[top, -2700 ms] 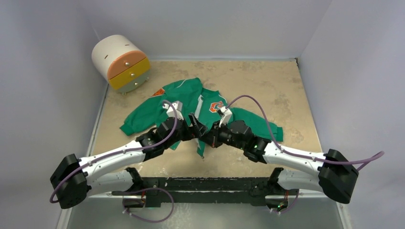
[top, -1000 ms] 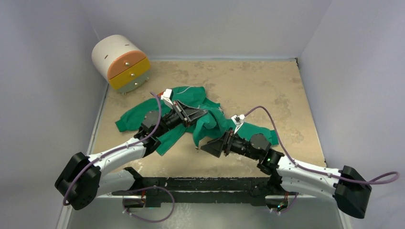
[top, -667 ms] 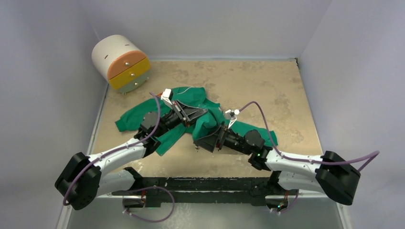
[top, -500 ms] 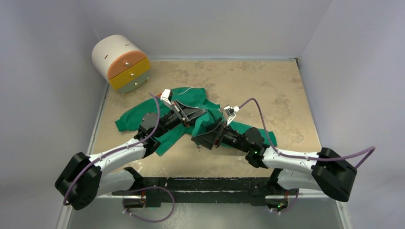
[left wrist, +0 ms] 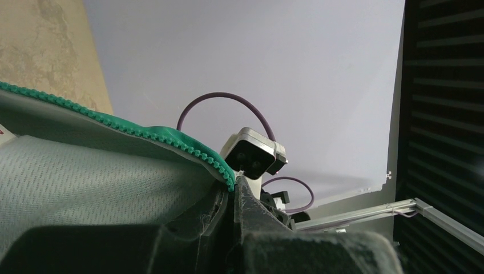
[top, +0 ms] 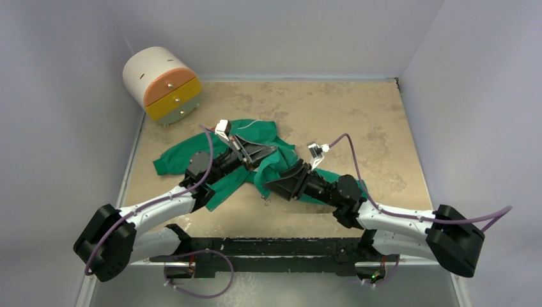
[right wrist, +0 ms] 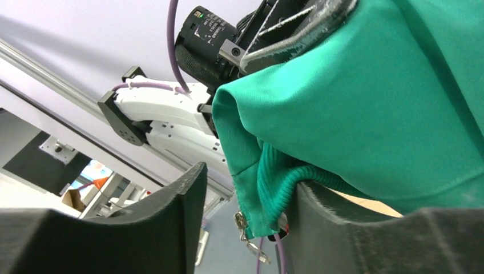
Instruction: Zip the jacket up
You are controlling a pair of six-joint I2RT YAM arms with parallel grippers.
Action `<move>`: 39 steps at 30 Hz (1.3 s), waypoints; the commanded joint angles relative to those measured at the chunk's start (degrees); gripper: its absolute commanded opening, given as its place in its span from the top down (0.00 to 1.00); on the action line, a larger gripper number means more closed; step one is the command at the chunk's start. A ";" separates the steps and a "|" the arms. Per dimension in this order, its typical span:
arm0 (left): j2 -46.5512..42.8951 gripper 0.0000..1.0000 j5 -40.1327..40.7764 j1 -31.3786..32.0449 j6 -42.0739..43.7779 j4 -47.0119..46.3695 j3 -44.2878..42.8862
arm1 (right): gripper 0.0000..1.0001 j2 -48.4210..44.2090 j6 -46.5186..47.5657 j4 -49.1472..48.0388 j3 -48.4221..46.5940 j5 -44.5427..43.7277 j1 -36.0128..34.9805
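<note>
- Moved: right gripper [right wrist: 246,188] has advanced onto the bottom corner of the jacket [right wrist: 371,103]. Its jaws are narrowing but still apart, with the ribbed hem [right wrist: 273,177] between them.
- Metal zip pull [right wrist: 246,227] dangles just below.
- Also changed: left gripper [left wrist: 234,191] pinched together on the toothed zipper edge [left wrist: 131,130], with mesh lining [left wrist: 85,171] beside it.
- Judgement: hem nearly secured, zipping not yet begun.

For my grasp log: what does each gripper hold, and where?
The left gripper pinches the small green fabric jacket by its toothed zip edge. The right gripper is open around its ribbed hem.
</note>
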State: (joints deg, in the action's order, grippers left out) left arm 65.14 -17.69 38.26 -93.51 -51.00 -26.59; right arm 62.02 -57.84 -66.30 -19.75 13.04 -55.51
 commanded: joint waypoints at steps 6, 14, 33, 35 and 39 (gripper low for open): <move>0.20 1.00 -1.08 -0.47 2.59 -4.57 -0.90 | 0.62 -3.44 -0.79 -1.66 1.79 -0.43 -0.19; 0.69 1.00 -1.84 -0.50 3.27 -3.39 -1.50 | 0.74 -0.45 -0.53 -2.58 -0.11 2.74 -0.21; -6.85 0.48 4.11 -1.07 23.92 29.82 -10.25 | 1.00 -10.67 0.71 8.09 2.31 -3.17 -0.31; -8.84 0.41 7.27 -1.22 27.85 36.70 -12.86 | 1.00 -13.04 0.47 12.54 2.78 -5.66 -0.38; -12.85 0.34 10.78 -1.19 32.88 46.52 -15.69 | 1.00 -16.73 -1.13 18.53 4.01 -10.22 -0.34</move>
State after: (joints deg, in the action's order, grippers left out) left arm 56.66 -11.99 37.50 -69.56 -16.40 -38.06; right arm 48.47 -57.95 -53.41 -16.75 9.26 -55.57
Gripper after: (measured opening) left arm 0.638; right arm 0.026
